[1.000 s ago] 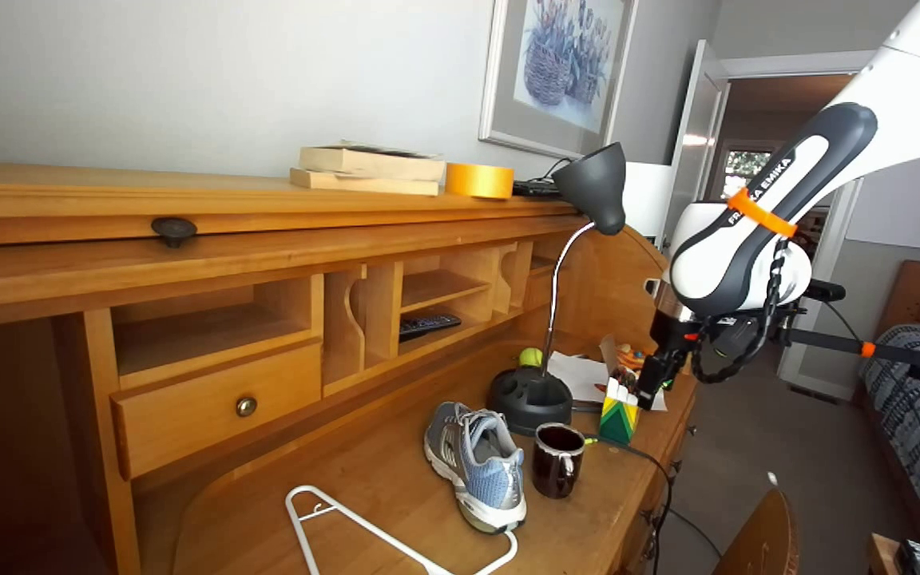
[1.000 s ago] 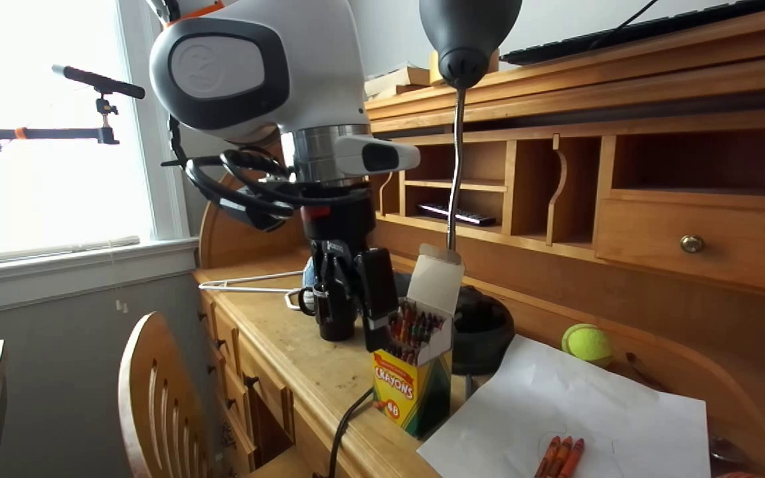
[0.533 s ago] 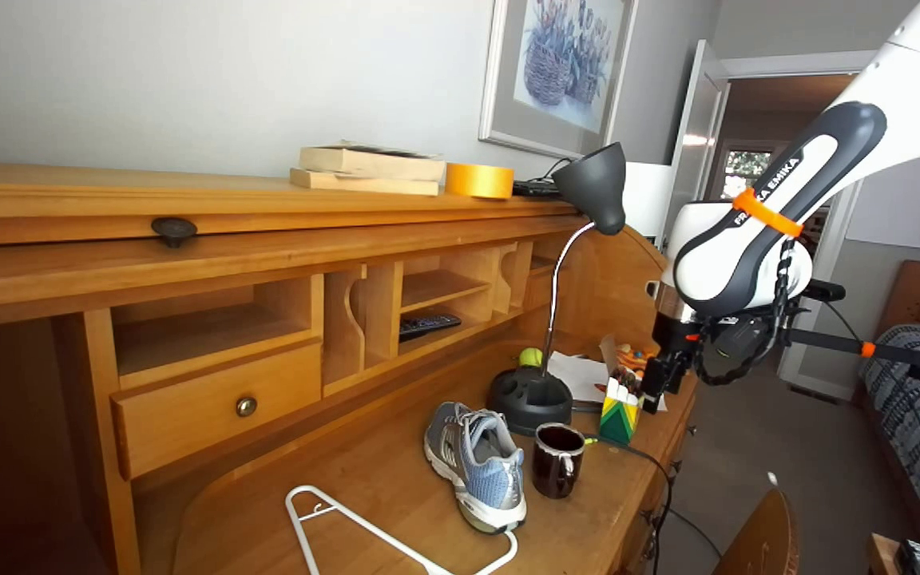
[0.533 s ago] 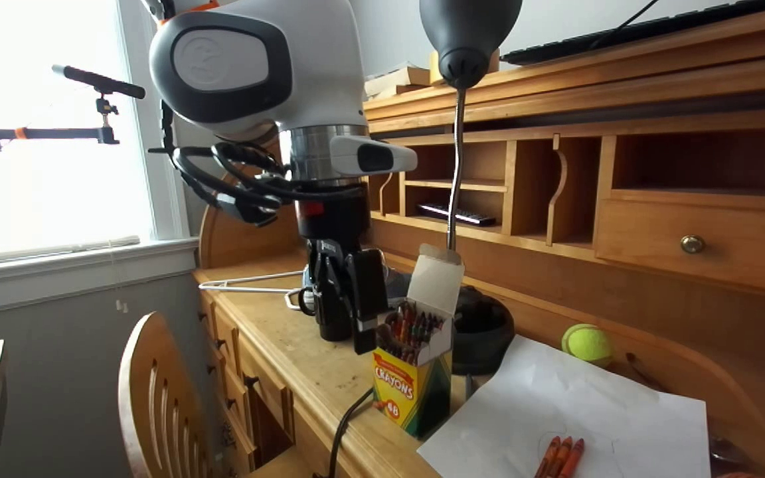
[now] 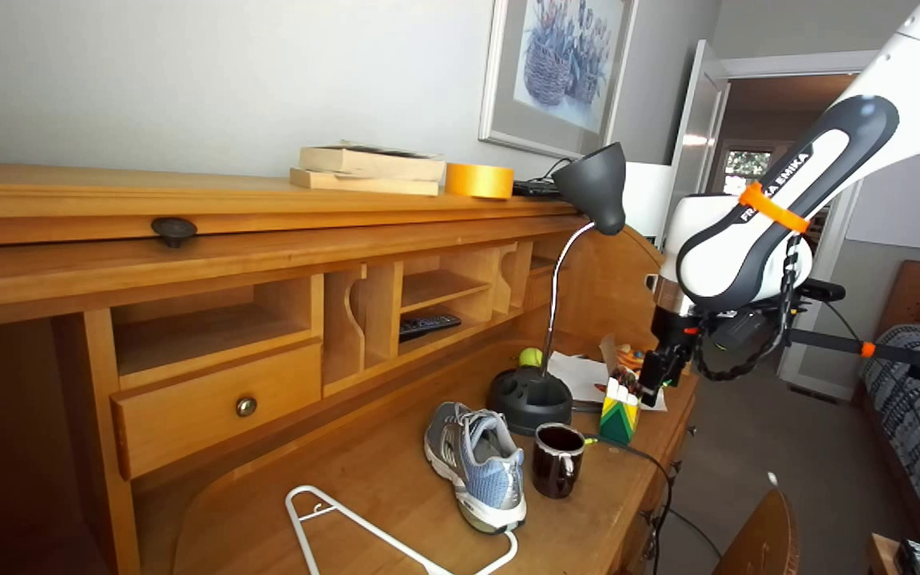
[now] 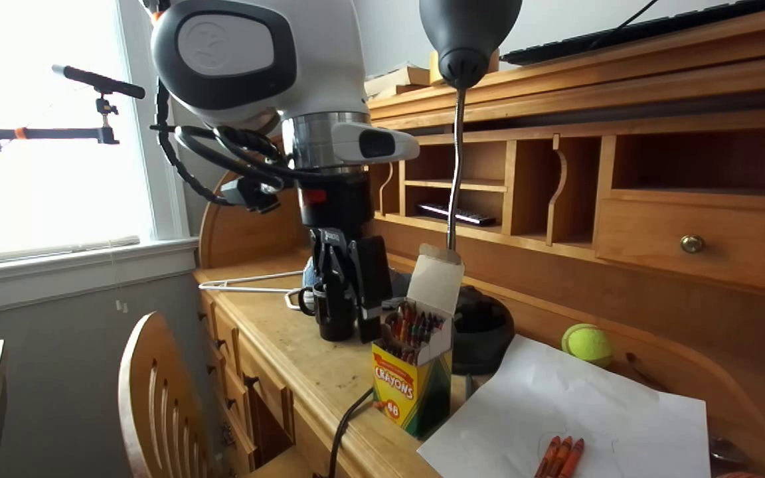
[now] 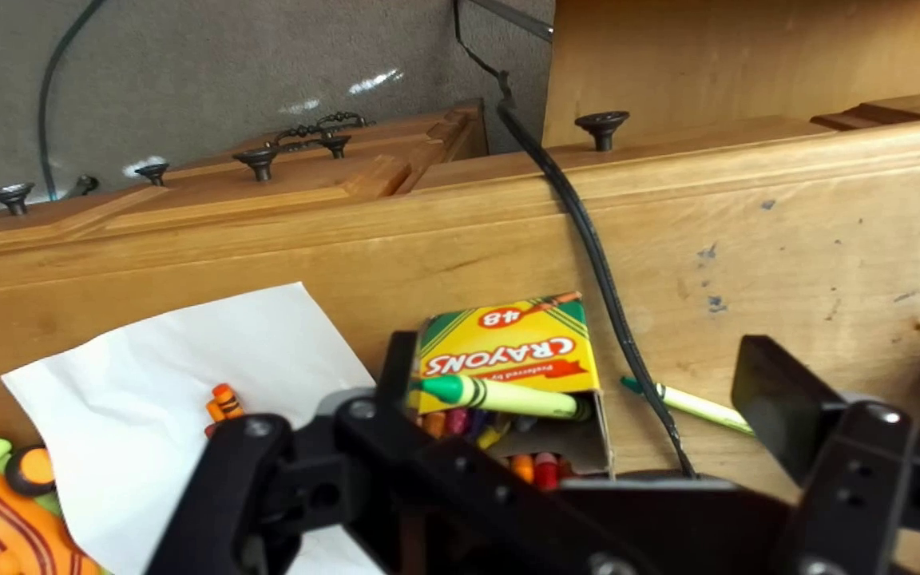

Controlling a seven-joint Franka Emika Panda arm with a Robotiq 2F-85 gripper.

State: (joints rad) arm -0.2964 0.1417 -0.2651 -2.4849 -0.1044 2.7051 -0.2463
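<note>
Wooden desk [image 6: 323, 365] (top marked): crayon box [image 6: 414, 384], paper [image 6: 582, 398], mug [image 5: 557, 463].

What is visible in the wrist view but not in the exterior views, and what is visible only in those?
Only the wrist view: the whole of a green crayon that, in this picture, crosses the open top of the crayon box.

Only the exterior views, in both of them: the tennis ball, the remote control and the books.

Shared: the box itself, orange crayons on the white paper, the black cable, the desk and the gripper, whose jaws stand apart in the wrist view.
</note>
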